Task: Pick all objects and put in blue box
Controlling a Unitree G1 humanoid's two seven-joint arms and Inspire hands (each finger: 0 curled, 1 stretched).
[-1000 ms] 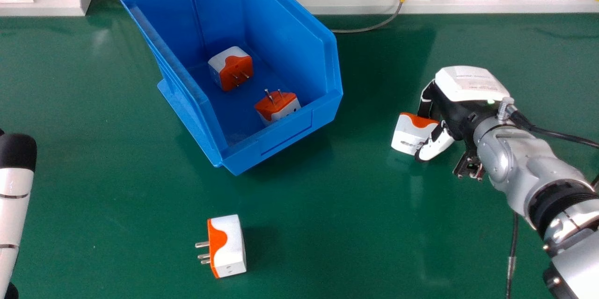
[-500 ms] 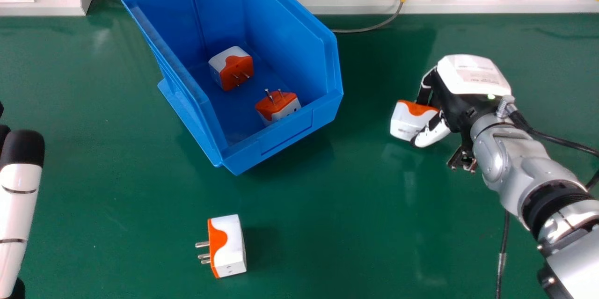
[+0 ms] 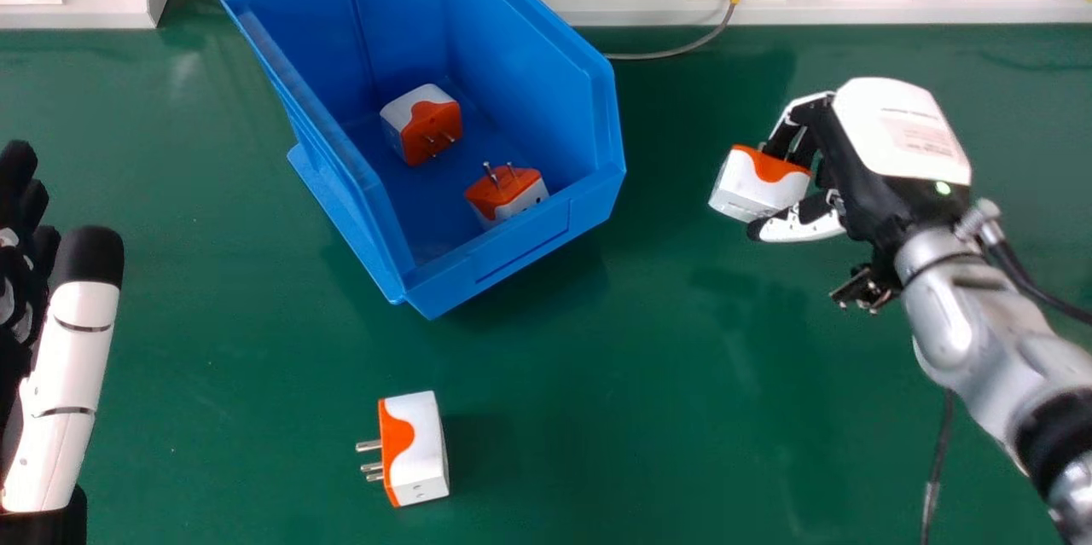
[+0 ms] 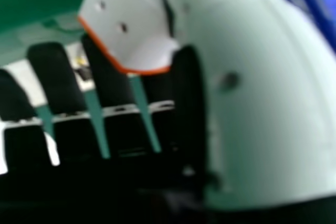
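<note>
Head view: your blue box point(image 3: 529, 221) holds two: rear adapter point(image 3: 433, 131), front adapter point(image 3: 508, 191). Third adapter point(image 3: 415, 447) lies on worktop point(image 3: 614, 408). Your right hand point(image 3: 862, 178) pinches fourth adapter point(image 3: 752, 185), right of box. Your left hand point(image 3: 75, 357) at left edge, relaxed open.

Right hand view: one adapter, between your thumb and fingers.

Blue box point(image 3: 512, 259) sits askew on the bench point(image 3: 256, 408), two white-and-orange plug adapters point(image 3: 431, 131) point(image 3: 503, 191) inside, pins showing. Third adapter point(image 3: 422, 447) is outside, pins pointing left, and the fourth one's point(image 3: 755, 187) pinched in the right hand point(image 3: 870, 161).
</note>
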